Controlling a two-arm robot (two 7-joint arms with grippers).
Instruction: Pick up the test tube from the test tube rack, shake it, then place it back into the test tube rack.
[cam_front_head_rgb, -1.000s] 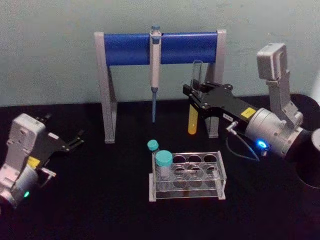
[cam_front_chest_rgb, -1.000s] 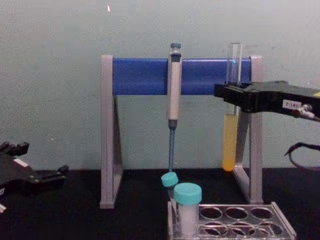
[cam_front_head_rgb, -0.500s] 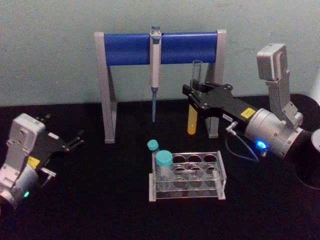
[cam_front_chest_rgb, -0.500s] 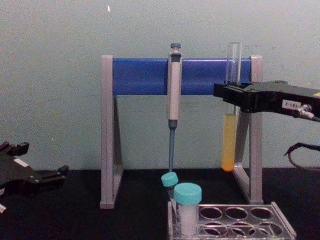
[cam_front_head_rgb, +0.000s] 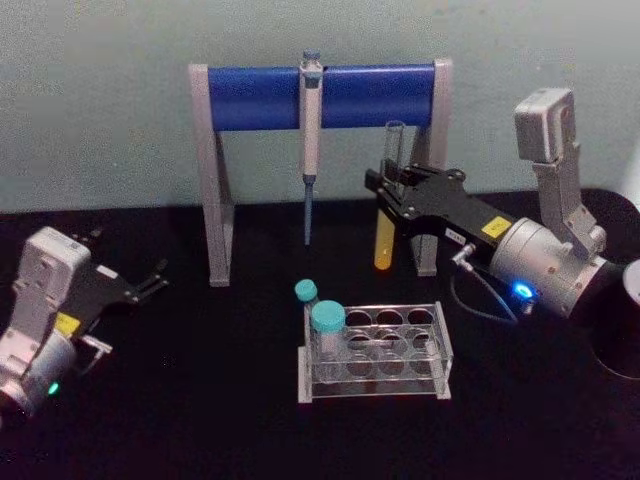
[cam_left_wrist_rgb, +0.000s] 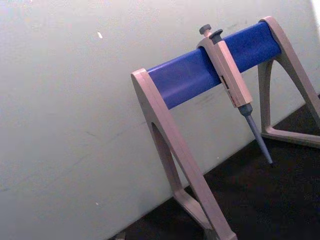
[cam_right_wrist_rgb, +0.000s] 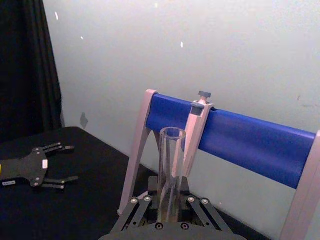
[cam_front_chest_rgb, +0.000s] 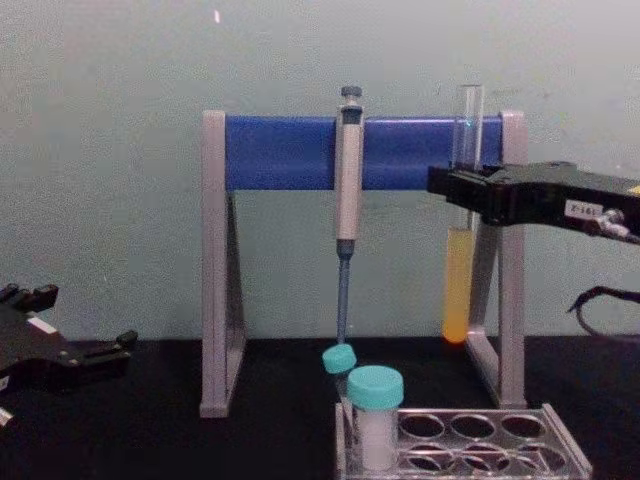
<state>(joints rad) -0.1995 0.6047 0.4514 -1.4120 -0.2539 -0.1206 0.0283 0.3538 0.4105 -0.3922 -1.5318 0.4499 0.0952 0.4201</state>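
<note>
Test tube rack (cam_front_head_rgb: 372, 388) before the stand (cam_front_head_rgb: 250, 97); test tube (cam_front_head_rgb: 385, 245) aloft right of the pipette (cam_front_head_rgb: 311, 120).

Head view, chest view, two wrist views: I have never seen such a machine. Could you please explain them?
It is a two-armed robot, filmed from its head, chest and both wrists. On the black table stand a clear test tube rack with two teal-capped tubes, and a grey stand whose blue bar carries a pipette. The right end effector holds a test tube with yellow liquid upright in the air, beyond the rack. The left end effector rests open and empty at the left.
</note>
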